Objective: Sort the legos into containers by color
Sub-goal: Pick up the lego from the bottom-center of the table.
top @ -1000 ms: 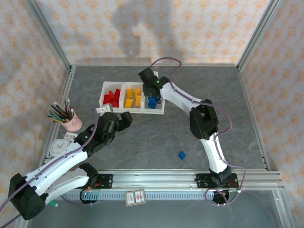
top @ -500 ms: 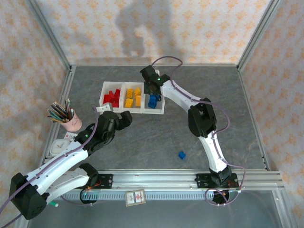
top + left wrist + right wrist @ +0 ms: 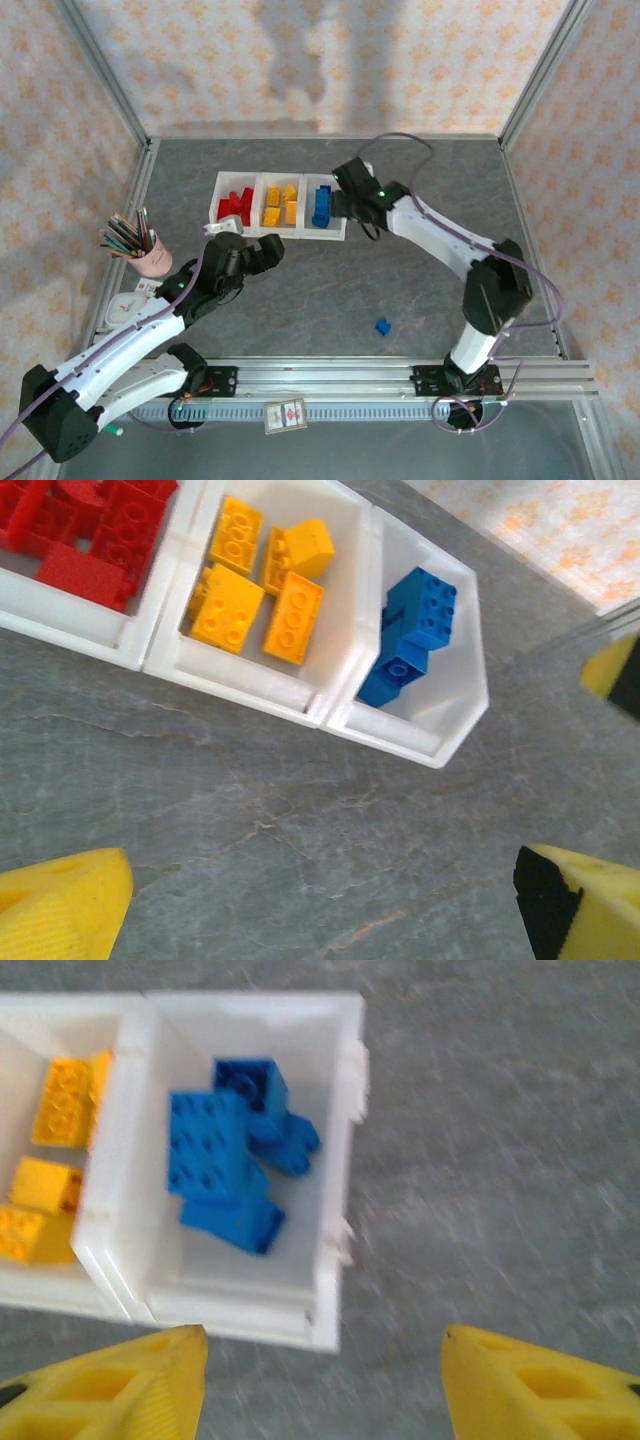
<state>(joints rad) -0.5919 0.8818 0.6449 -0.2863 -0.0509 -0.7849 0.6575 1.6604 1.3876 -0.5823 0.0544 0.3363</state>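
Note:
The white three-compartment containers (image 3: 256,207) stand at the back of the table. Red legos (image 3: 233,205) fill the left bin, yellow ones (image 3: 280,205) the middle, blue ones (image 3: 321,205) the right. A loose blue lego (image 3: 382,326) lies on the table toward the front right. My right gripper (image 3: 343,205) hovers by the blue bin's right edge. In the right wrist view it (image 3: 320,1380) is open and empty above the bin corner (image 3: 335,1260), with blue legos (image 3: 225,1165) inside. My left gripper (image 3: 267,248) sits in front of the tray, open and empty (image 3: 320,910), looking at the bins (image 3: 330,715).
A pink cup of pencils (image 3: 150,258) stands at the left edge beside my left arm. A metal rail (image 3: 330,378) runs along the front edge, and frame posts close in the sides. Bare grey table lies around the loose blue lego.
My right gripper opened and drew back from over the blue compartment to its right edge, and its elbow swung out to the right. The left arm stayed still.

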